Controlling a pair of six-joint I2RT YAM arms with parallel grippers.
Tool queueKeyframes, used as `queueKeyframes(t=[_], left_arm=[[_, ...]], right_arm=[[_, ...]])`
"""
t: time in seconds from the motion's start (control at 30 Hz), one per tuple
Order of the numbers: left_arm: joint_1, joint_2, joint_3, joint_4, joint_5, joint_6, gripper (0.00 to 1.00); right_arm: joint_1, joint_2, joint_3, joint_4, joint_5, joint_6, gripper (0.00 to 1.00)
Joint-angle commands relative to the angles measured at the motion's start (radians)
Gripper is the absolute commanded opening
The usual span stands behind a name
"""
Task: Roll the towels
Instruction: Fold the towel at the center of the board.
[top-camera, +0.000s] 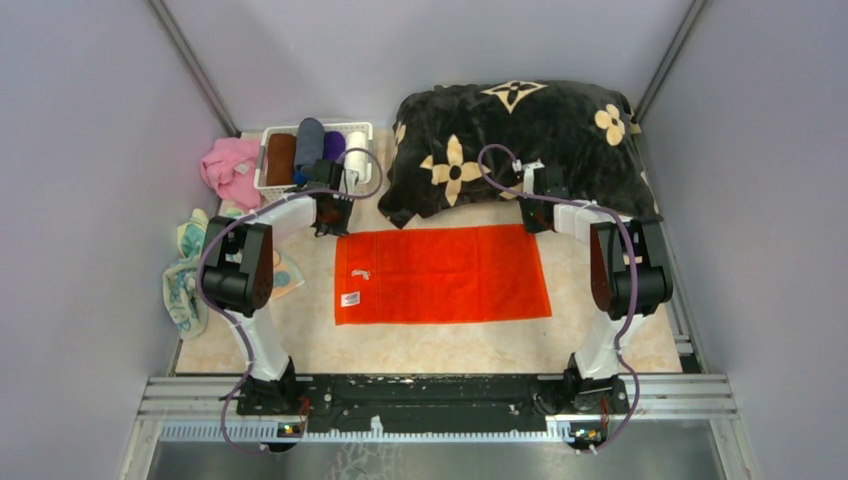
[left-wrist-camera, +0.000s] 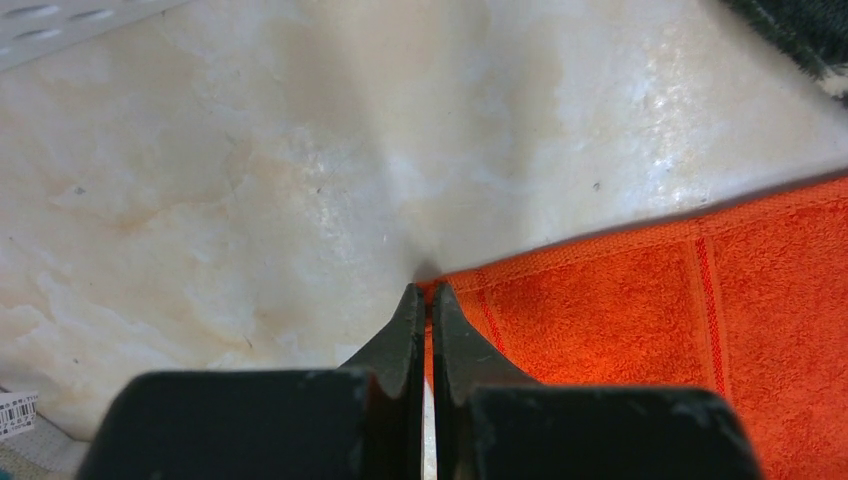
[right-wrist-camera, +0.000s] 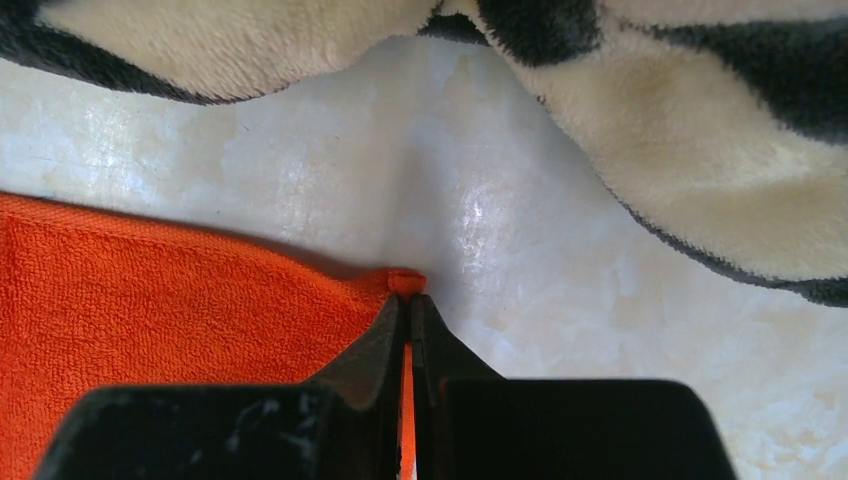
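Observation:
An orange-red towel (top-camera: 440, 274) lies flat in the middle of the table, long side left to right. My left gripper (top-camera: 331, 226) is shut on its far left corner (left-wrist-camera: 452, 283); the cloth shows between the black fingers (left-wrist-camera: 405, 335). My right gripper (top-camera: 537, 222) is shut on the far right corner (right-wrist-camera: 405, 281), with orange fabric pinched between its fingers (right-wrist-camera: 385, 335). A teal and pale yellow towel (top-camera: 185, 278) lies crumpled at the left edge of the table, partly behind the left arm.
A big black cushion with cream flowers (top-camera: 515, 145) fills the far right, just beyond the towel's far edge. A white basket (top-camera: 265, 160) with rolled cloths stands at the far left, a pink cloth (top-camera: 230, 168) beside it. Grey walls close in both sides.

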Motion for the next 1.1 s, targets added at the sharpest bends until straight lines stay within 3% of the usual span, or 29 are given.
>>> queueKeyframes(t=[0.0,0.47,1.07], left_arm=[[0.035,-0.012,-0.022,-0.075,0.045,-0.005,0.0],[0.063,-0.145,0.029,0.016,0.095,0.021,0.0],[0.064,-0.455,-0.229,0.018,0.151,-0.098,0.0]], right_arm=[[-0.012,0.005,0.02,-0.067,0.069,-0.008,0.0],[-0.021,-0.131,0.11,-0.06,0.088,-0.002,0.0],[-0.022,-0.477,-0.217,0.04,0.133,0.189,0.0]])
